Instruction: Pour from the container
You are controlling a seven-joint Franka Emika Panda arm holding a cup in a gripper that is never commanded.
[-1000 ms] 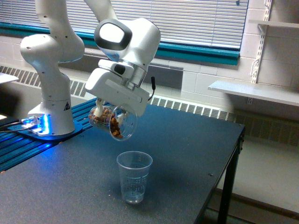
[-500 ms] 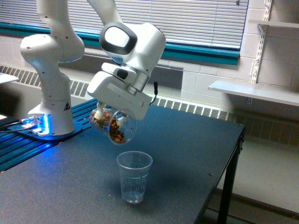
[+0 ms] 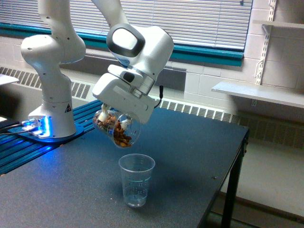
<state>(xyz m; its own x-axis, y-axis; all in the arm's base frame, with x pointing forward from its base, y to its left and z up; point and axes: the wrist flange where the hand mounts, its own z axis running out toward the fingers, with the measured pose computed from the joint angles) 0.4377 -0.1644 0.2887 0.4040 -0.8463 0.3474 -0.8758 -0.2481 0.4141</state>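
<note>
While the claw [image 3: 112,122] pinches the tilted container [image 3: 117,129] of nuts, we note its mouth above the cup [image 3: 136,179] on the desk [image 3: 190,156].

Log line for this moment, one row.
phase: pouring | gripper: shut on jar, tilted | nuts: in jar | cup: upright below, looks empty

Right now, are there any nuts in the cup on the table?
No, the cup looks empty; the nuts sit inside the tilted container.
</note>
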